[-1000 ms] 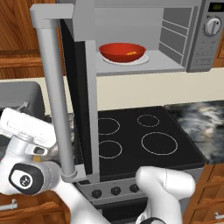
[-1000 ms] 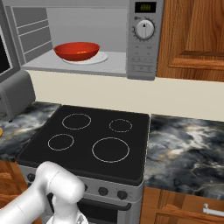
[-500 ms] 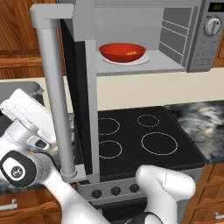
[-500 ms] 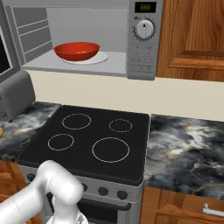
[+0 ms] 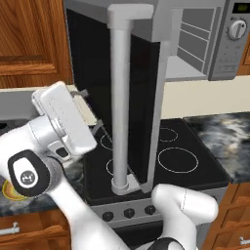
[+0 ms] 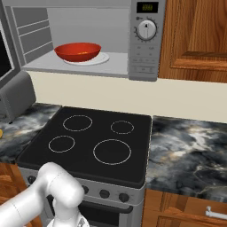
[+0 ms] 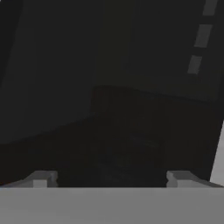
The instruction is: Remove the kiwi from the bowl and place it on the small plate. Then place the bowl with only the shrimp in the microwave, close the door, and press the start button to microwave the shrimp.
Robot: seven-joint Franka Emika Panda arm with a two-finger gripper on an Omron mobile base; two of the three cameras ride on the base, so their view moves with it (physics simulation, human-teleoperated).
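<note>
We see our jaws (image 7: 112, 177) spread wide with nothing between them, their two tips low in the hand view and well apart. Straight ahead of the jaws is the dark glass of the microwave door (image 5: 129, 73), very close, though we cannot tell whether it is touched. In the left base view the door stands partly swung, its long grey handle (image 5: 120, 97) upright just to the right of our hand, which is raised beside the door's outer face. Beyond the door, on the far side from the jaws, the red bowl (image 6: 77, 51) sits on the white tray (image 6: 101, 58) inside the open microwave (image 6: 144, 40). Something orange lies in the bowl, too small to name. Below is the black stove (image 6: 88, 142), with the marbled counter (image 6: 190, 150) beside it.
</note>
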